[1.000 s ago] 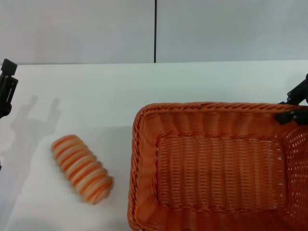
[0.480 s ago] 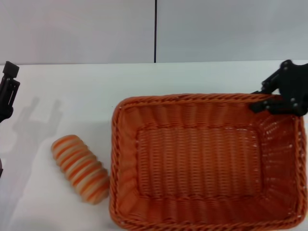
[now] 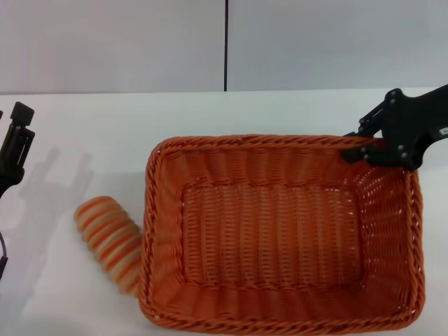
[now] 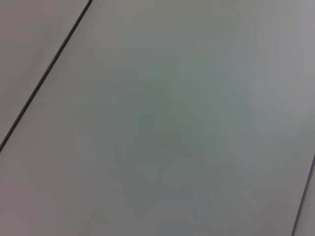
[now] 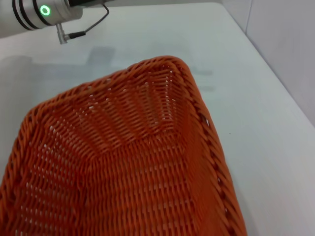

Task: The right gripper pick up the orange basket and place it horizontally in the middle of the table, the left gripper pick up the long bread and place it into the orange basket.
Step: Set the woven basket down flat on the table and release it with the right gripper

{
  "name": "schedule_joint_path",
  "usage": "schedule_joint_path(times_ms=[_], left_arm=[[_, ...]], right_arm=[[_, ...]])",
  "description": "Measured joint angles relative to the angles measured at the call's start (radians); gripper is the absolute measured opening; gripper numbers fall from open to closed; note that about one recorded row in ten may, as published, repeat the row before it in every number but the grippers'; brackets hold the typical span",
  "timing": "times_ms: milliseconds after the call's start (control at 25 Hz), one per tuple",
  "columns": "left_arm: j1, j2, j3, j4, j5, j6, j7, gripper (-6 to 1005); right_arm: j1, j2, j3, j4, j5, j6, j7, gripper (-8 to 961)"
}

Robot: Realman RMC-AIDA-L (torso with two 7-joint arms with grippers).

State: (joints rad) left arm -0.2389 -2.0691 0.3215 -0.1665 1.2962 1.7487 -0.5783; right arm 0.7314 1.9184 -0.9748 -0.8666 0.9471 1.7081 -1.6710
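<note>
The orange basket (image 3: 280, 231) lies with its long side across the white table (image 3: 210, 115), filling the centre and right of the head view. My right gripper (image 3: 364, 150) is shut on the braided rim at the basket's far right corner. The right wrist view looks down into the basket (image 5: 128, 162). The long bread (image 3: 105, 234), tan with orange stripes, lies at the front left, and the basket's left rim covers its near end. My left gripper (image 3: 14, 150) hangs at the far left edge, above the table and behind the bread.
A grey wall with a dark vertical seam (image 3: 225, 45) stands behind the table. The left wrist view shows only that wall. Bare tabletop lies behind the basket and around the bread. The left arm's link with a green light (image 5: 44, 11) shows past the basket.
The right gripper has pulled the basket leftward across the table, and its left rim now reaches the bread. The left gripper has shifted slightly to the right.
</note>
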Motion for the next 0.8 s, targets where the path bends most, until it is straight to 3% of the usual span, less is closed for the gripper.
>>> schedule_joint_path(times_ms=[80, 120, 320, 400, 480, 600, 680, 720, 800], left_arm=[[0.0, 0.001, 0.005, 0.0, 0.0, 0.0, 0.0, 660], [0.0, 0.001, 0.006, -0.001, 0.0, 0.0, -0.001, 660], [-0.004, 0.0, 0.007, -0.001, 0.0, 0.0, -0.001, 661], [-0.007, 0.001, 0.007, -0.001, 0.0, 0.0, -0.002, 661], [-0.009, 0.002, 0.007, 0.002, 0.0, 0.001, -0.007, 661], [-0.01, 0.003, 0.008, 0.01, 0.0, 0.002, -0.014, 661], [-0.012, 0.004, 0.018, 0.025, 0.005, 0.004, -0.019, 661], [-0.012, 0.005, 0.028, 0.052, 0.018, 0.008, -0.04, 661], [-0.013, 0.006, 0.031, 0.072, 0.03, 0.009, -0.061, 661]], right_arm=[[0.004, 0.012, -0.002, -0.004, -0.019, -0.005, 0.0, 167], [0.006, 0.031, 0.002, -0.017, -0.049, -0.01, 0.004, 168], [0.0, 0.054, 0.011, -0.054, -0.069, -0.042, 0.008, 172], [-0.002, 0.054, 0.014, -0.058, -0.069, -0.049, 0.009, 174], [-0.004, 0.055, 0.028, -0.062, -0.067, -0.065, 0.009, 378], [-0.01, 0.055, 0.095, -0.062, -0.065, -0.083, -0.001, 377], [-0.022, 0.062, 0.188, -0.06, -0.046, -0.089, -0.029, 377], [-0.05, 0.071, 0.298, -0.051, 0.015, -0.099, -0.072, 377], [-0.071, 0.075, 0.353, -0.04, 0.063, -0.109, -0.099, 377]])
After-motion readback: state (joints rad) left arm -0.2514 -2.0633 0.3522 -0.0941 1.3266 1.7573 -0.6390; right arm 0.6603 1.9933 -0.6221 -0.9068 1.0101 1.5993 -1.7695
